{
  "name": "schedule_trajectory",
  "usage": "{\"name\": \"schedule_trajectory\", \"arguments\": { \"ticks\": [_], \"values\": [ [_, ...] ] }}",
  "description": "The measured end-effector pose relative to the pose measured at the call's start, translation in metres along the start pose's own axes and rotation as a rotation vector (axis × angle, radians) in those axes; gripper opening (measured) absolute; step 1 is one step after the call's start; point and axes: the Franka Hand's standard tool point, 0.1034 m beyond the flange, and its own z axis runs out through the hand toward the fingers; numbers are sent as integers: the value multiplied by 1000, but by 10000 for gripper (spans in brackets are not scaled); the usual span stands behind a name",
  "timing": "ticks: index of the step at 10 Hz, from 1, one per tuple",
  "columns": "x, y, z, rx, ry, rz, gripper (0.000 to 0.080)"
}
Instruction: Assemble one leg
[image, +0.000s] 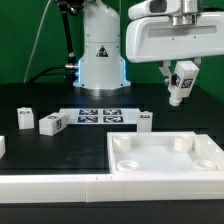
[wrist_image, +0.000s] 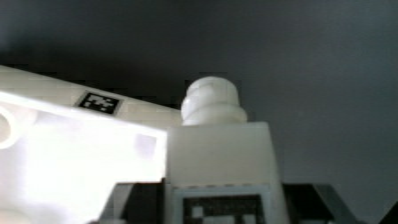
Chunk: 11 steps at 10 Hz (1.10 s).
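One leg (image: 181, 82) — between two jaws

My arm (image: 165, 35) hangs raised, wrist pointing down, and my gripper (image: 180, 70) is clamped on the leg (image: 182, 86), which juts out below it

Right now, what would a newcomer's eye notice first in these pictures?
First, the gripper, high on the exterior view's right, shut on the leg and holding it in the air. Below it, nearer the camera, lies the large white square piece with round corner sockets; more small white blocks stand beside the marker board.
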Motion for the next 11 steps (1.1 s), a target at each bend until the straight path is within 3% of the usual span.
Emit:
{"name": "schedule_trajectory", "arguments": {
  "ticks": [2, 7, 10, 11],
  "values": [
    [9, 21, 0, 14, -8, 83, 288],
    [76, 45, 13, 19, 51, 98, 288],
    [79, 47, 14, 9, 99, 98, 288],
    [86, 51, 11, -12, 197, 97, 288]
  ]
}}
